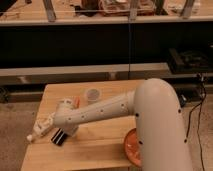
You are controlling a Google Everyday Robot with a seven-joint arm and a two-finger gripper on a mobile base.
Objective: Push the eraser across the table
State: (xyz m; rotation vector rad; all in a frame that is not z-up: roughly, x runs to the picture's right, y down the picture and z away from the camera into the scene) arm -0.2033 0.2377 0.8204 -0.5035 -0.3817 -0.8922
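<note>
The eraser (58, 136), a small black block with pale stripes, lies on the light wooden table (100, 150) near its left front part. My gripper (68, 129) is at the end of the white arm that reaches left across the table. It sits low, right against the eraser's right side. A white plastic bottle (40, 128) lies on its side just left of the eraser.
An orange plate (131, 147) lies at the table's right front, partly behind my arm. A white cup (93, 95) and a small orange object (76, 102) stand towards the back. A long grey shelf (75, 70) runs behind the table.
</note>
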